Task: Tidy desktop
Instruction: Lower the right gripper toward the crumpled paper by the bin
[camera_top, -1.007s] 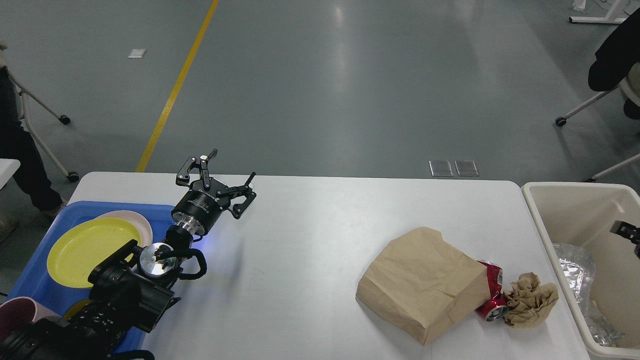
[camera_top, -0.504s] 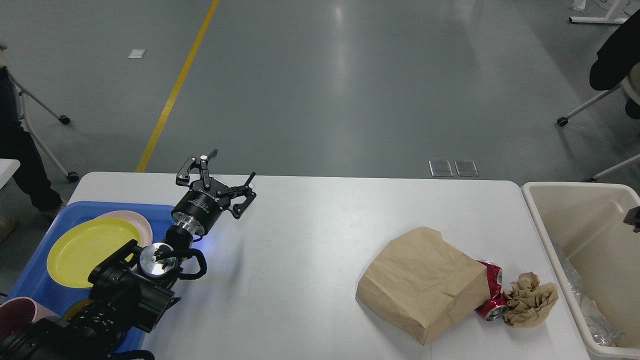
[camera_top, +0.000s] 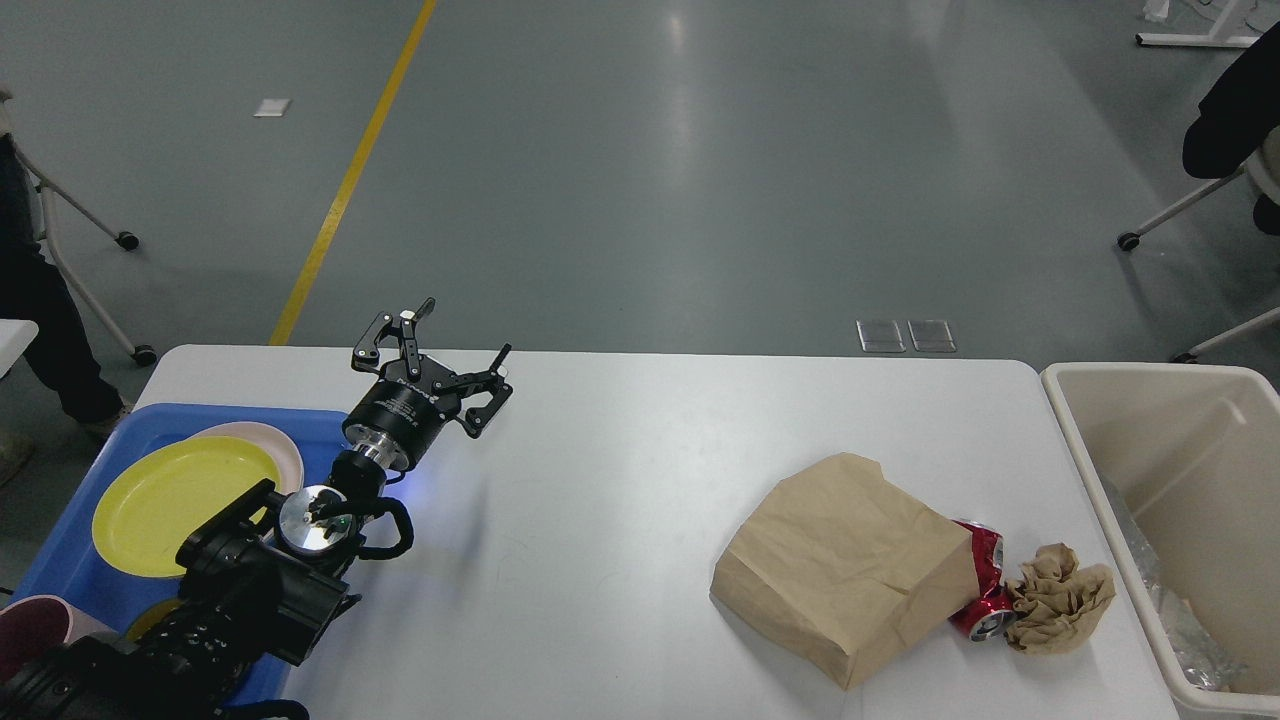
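Observation:
The white desktop (camera_top: 620, 480) fills the lower half of the head view. On its right side lie a brown paper bag (camera_top: 845, 565), a crushed red can (camera_top: 982, 595) and a crumpled brown paper ball (camera_top: 1060, 597), touching one another. My left gripper (camera_top: 465, 335) is open and empty above the desktop's far left part, next to the blue tray (camera_top: 60, 560). My right gripper is out of view.
The blue tray at the left holds a yellow plate (camera_top: 175, 500) on a pink plate (camera_top: 285, 445) and a dark red cup (camera_top: 30, 625). A beige bin (camera_top: 1165, 440) stands off the right edge with clear plastic (camera_top: 1185, 625) inside. Chairs stand on the floor beyond.
My right gripper, seen over the beige bin one second ago, has withdrawn to the right out of view. The foil-like wrap in the bin has dropped lower. My left arm has not moved.

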